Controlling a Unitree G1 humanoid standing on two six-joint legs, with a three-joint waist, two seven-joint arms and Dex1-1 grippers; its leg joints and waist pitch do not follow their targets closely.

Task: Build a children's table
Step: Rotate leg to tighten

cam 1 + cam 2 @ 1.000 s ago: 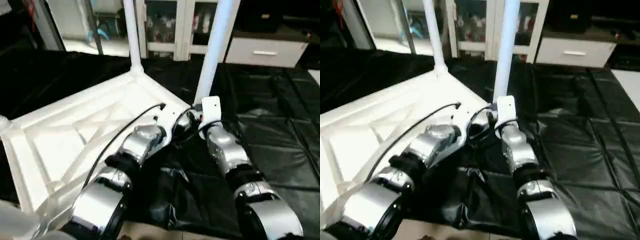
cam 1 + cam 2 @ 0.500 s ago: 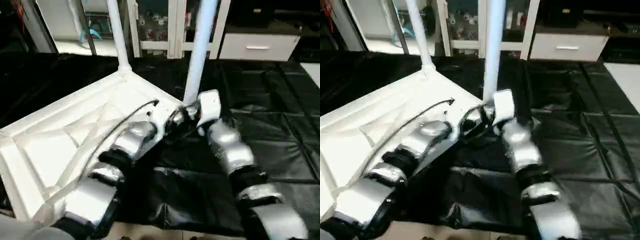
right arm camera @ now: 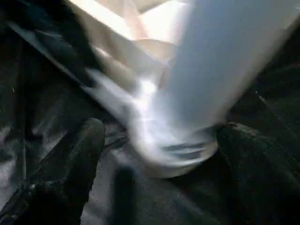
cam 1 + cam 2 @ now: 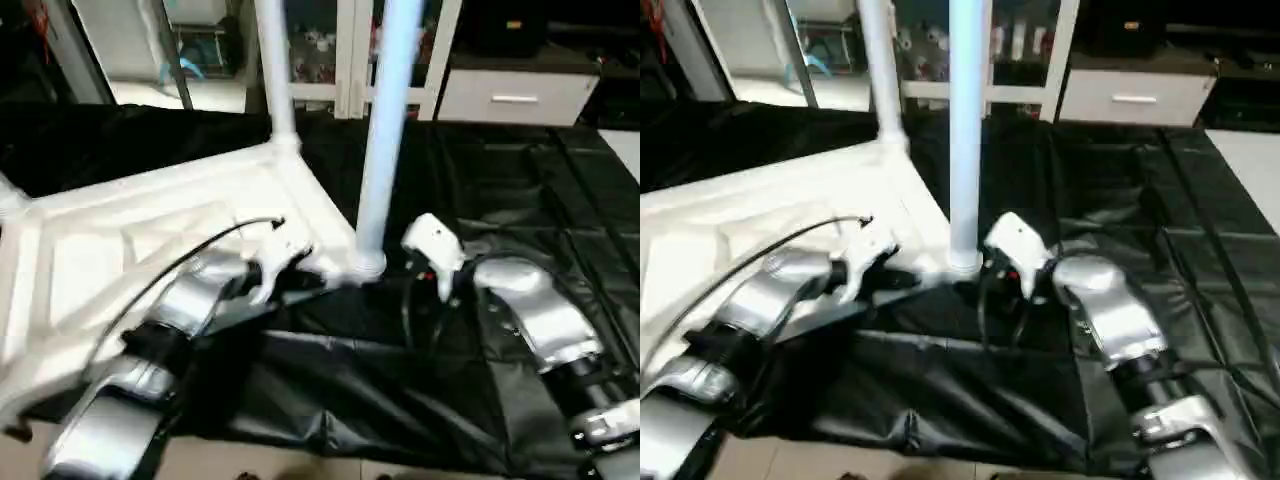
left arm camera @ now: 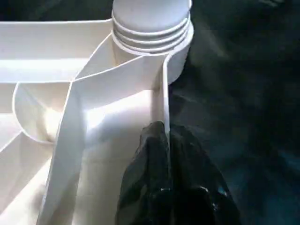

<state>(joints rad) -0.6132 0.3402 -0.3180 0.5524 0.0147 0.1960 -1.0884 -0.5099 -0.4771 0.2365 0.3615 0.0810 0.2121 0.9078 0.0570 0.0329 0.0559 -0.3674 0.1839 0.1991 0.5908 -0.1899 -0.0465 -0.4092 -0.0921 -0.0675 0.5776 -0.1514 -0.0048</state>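
The children's table lies upside down on a black mat, its white ribbed tabletop (image 4: 150, 240) facing up. One white leg (image 4: 275, 70) stands in the far corner. A second leg (image 4: 385, 130) stands upright in the near right corner socket (image 4: 365, 265). My left gripper (image 5: 165, 136) is shut on the tabletop's thin rim wall, just short of that socket. My right gripper (image 3: 161, 129) is open on the other side of the leg; its black fingers (image 3: 86, 145) stand wide apart on either side of the leg's base.
The black mat (image 4: 520, 180) spreads wrinkled to the right and front, ending at bare floor (image 4: 300, 468) near me. A white drawer unit (image 4: 515, 95) and glass-door cabinets (image 4: 320, 40) line the back. The left arm's black cable (image 4: 180, 265) arcs over the tabletop.
My right gripper has opened off the near leg, and its wrist has dropped back to the right of the leg's base. The left gripper keeps its hold on the rim. The camera has shifted.
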